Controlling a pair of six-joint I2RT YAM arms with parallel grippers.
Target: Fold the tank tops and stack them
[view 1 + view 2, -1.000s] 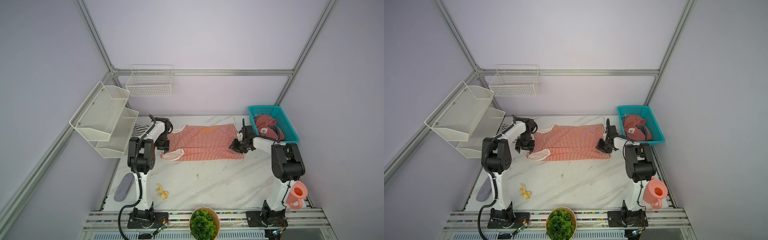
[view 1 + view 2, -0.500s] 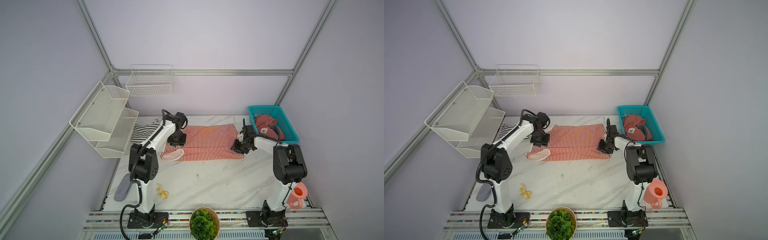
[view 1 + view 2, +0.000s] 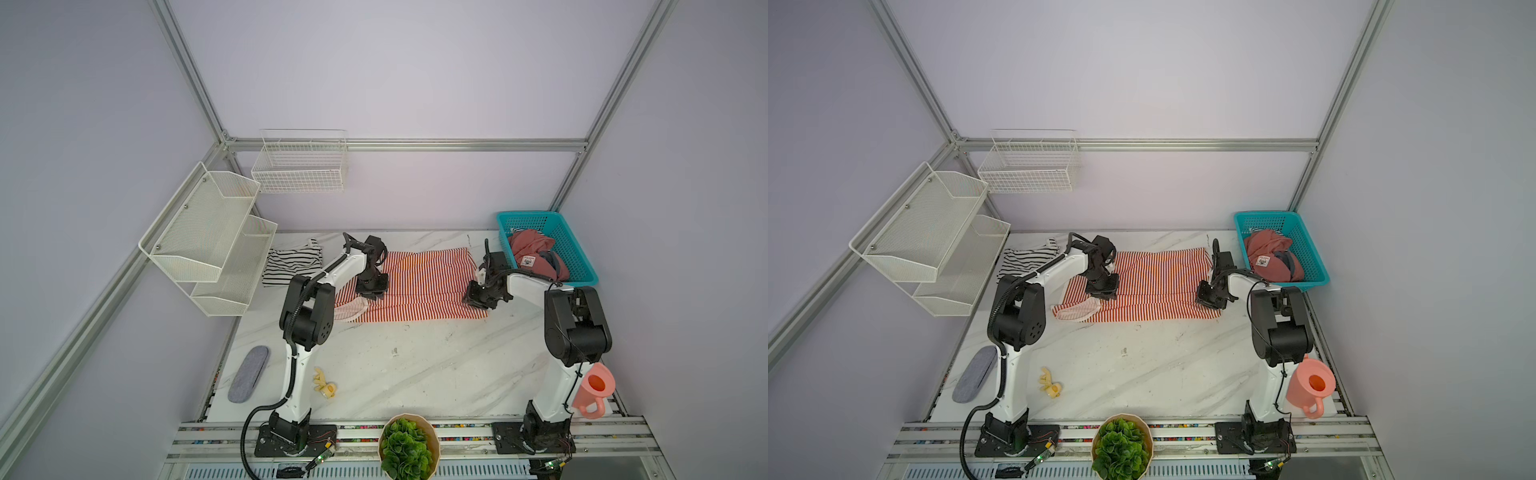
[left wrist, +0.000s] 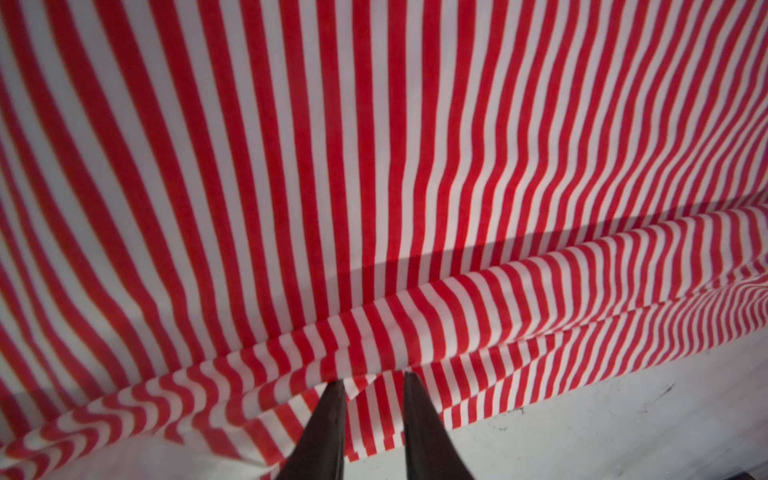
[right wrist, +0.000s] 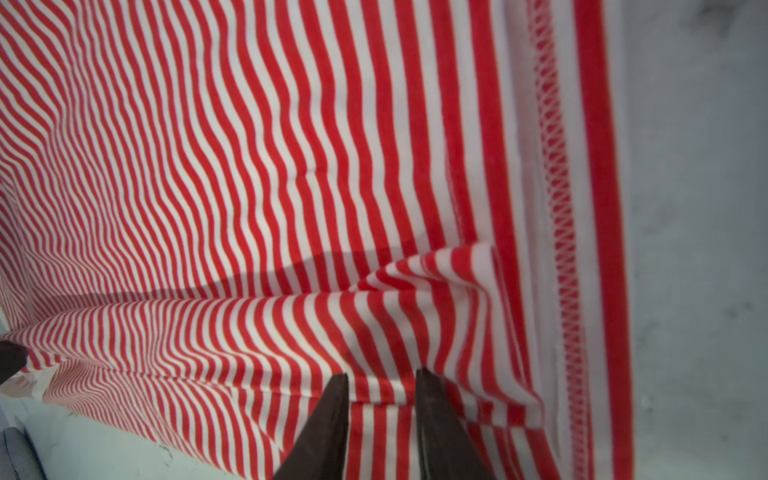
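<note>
Wrist views show left claw [image 4: 372,380] clamped and right claw [image 5: 382,374] part open at a raised fold of the red top [image 3: 419,286], spread on the surface [image 3: 415,365], folding barely begun; black top [image 3: 293,266] lies beside, apparently folded; stacking outstanding.

Red-and-white striped tank top [image 4: 374,166] right beneath me: soft matt knit cloth, zigzag stitching along its hem. White marble-look tabletop [image 3: 415,365], smooth and slightly scuffed. At the right of both top views, a teal plastic lattice basket [image 3: 577,249]; at the left, white metal mesh shelves [image 3: 199,232], matt.
</note>
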